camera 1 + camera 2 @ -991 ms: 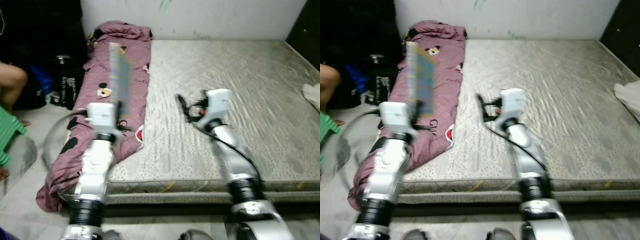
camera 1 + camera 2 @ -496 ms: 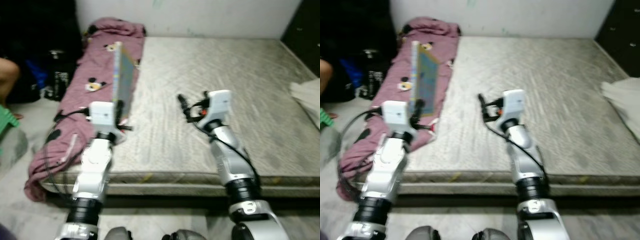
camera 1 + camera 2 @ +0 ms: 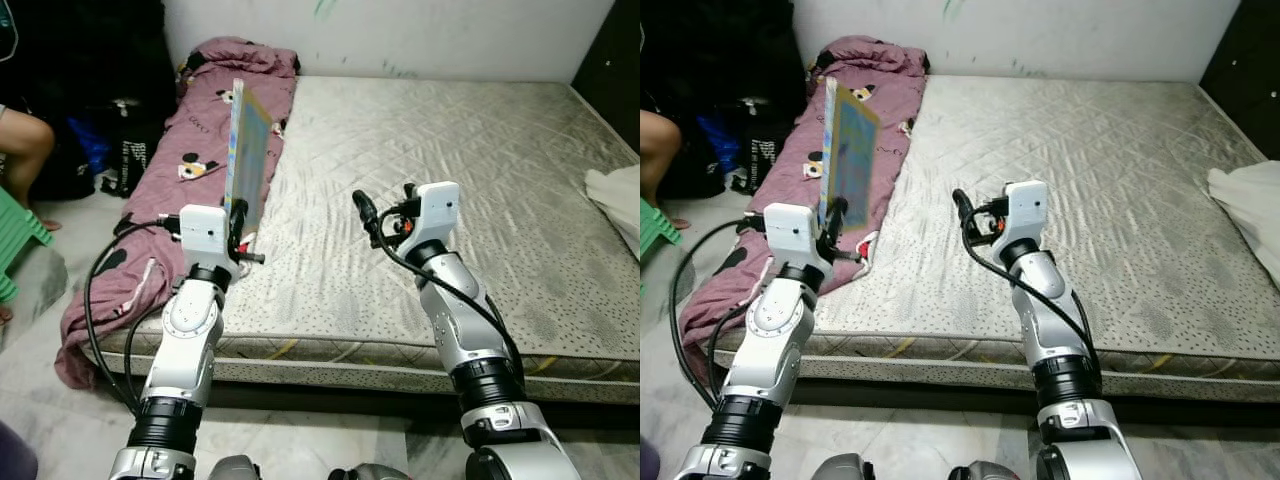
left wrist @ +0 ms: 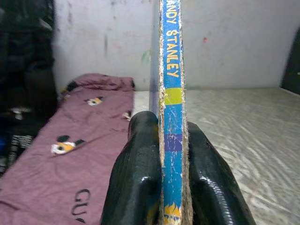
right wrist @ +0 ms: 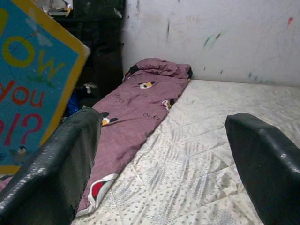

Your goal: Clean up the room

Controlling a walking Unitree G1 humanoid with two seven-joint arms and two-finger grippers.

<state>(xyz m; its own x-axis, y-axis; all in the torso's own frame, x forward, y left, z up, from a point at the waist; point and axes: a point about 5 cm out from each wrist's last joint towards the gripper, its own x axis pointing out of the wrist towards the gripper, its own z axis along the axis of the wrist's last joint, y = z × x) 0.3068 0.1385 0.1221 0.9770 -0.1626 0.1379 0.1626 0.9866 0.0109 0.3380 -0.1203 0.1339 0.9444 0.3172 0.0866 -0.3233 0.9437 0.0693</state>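
Above the mattress's (image 3: 480, 170) near left edge, the left gripper (image 3: 236, 216) clamps an upright book (image 3: 244, 150); the right gripper (image 3: 385, 205) hovers spread, empty. Carrying seems underway; next, likely a shelf.

Even, soft light falls across the grey mattress (image 3: 450, 190) and the pale far wall (image 3: 400, 35), with little glare and only a thin shadow under the mattress's near edge. The far left corner, around the dark bags (image 3: 120, 150), sinks into deep shade. Both head views are sharp, while in the wrist views the close black fingers (image 5: 51, 173) look soft and the book (image 4: 171, 108) spine is crisp.
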